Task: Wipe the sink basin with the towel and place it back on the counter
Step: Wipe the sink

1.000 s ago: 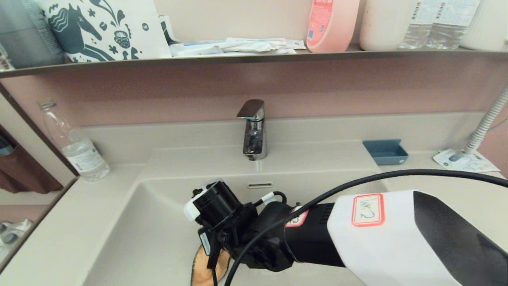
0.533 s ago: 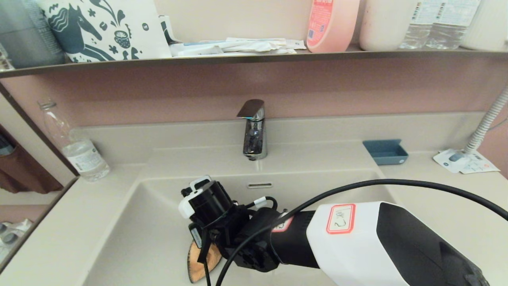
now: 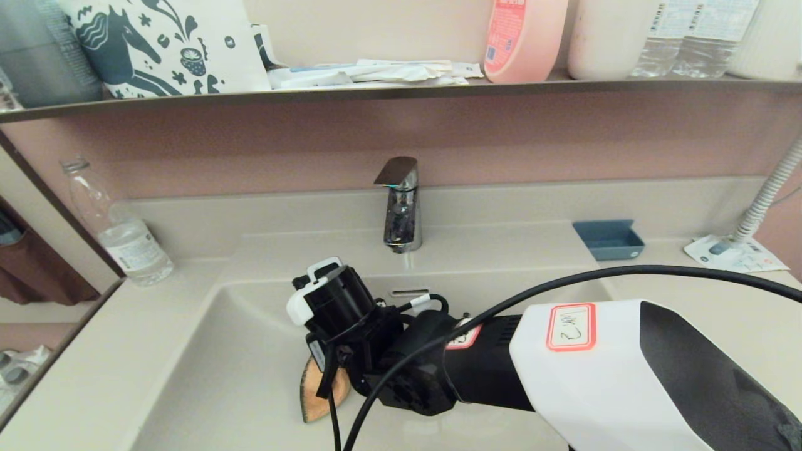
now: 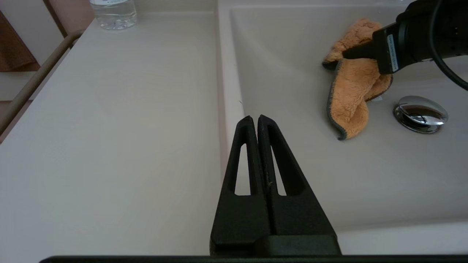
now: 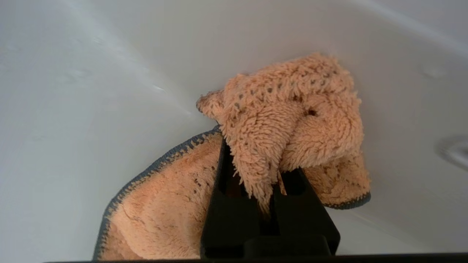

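Observation:
The beige sink basin (image 3: 219, 376) fills the lower middle of the head view. My right gripper (image 5: 272, 171) is down inside it, shut on the tan-brown fuzzy towel (image 5: 292, 109), which bunches over the fingertips and hides them. In the head view the wrist covers most of the towel (image 3: 316, 394), and only a corner shows on the basin floor. The left wrist view shows the towel (image 4: 353, 87) beside the chrome drain plug (image 4: 420, 113). My left gripper (image 4: 255, 118) is shut and holds nothing, above the basin's left rim by the counter (image 4: 109, 128).
A chrome faucet (image 3: 399, 207) stands behind the basin, above the overflow slot (image 3: 410, 292). A water bottle (image 3: 122, 232) stands on the counter at left. A blue tray (image 3: 608, 239) and a paper packet (image 3: 733, 254) lie at right. The dark-edged shelf (image 3: 401, 91) carries bottles and packets.
My right gripper has dragged the towel leftward across the basin floor, then a little toward the back wall. The forearm swung left and then back right.

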